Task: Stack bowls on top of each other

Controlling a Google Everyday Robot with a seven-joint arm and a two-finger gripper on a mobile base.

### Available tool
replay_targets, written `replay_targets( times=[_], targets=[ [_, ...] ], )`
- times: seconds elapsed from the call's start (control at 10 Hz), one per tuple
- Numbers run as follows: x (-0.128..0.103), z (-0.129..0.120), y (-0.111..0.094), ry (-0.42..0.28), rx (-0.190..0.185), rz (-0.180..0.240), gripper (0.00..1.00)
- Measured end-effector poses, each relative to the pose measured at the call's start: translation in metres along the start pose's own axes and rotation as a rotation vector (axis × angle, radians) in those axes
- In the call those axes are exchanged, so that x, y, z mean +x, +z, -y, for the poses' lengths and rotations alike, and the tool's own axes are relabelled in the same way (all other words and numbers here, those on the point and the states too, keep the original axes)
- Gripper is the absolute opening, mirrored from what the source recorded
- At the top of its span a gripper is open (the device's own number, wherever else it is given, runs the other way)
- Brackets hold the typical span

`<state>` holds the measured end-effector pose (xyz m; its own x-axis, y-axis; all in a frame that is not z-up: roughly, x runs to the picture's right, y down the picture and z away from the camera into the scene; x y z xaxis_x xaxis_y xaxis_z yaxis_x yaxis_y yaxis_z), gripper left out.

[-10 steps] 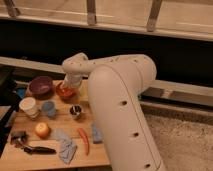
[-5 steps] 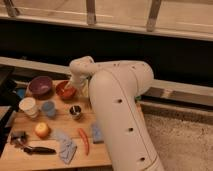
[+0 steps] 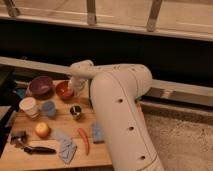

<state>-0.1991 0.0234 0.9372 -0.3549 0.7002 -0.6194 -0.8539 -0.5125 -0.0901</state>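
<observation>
Looking over the wooden counter (image 3: pixel 96 153), we take the orange-red bowl (image 3: pixel 63 90) as our landmark. It sits upright near the counter's far edge. The dark purple bowl (image 3: pixel 41 86) stands just to its left, separate from it, so the two are not stacked.

The end effector (image 3: pixel 77 85) hangs at the orange-red bowl's right rim, at the tip of the bulky white arm (image 3: pixel 120 115) that fills the space to the bowl's right. We cannot tell whether the end effector is released or clenched, nor whether it touches the bowl.

In front of the orange-red bowl and a little right stands a small metal cup (image 3: pixel 76 111). In front and to the left are a blue cup (image 3: pixel 48 108) and, further left, a white cup (image 3: pixel 28 106). Further toward the near edge lie a round yellow-orange fruit (image 3: pixel 42 130), a red chili (image 3: pixel 84 141) and a crumpled blue cloth (image 3: pixel 66 150).
</observation>
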Motion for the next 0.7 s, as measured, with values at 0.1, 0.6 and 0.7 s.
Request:
replay_targets(
  times=[0.1,0.6,0.7],
  targets=[
    [0.008,-0.004,-0.001,-0.004,-0.008,0.001,0.06],
    [0.022,-0.044,-0.034,-0.062,-0.039,0.063,0.00],
    [0.022,-0.058,-0.047,-0.089,-0.044,0.086,0.00]
  ],
)
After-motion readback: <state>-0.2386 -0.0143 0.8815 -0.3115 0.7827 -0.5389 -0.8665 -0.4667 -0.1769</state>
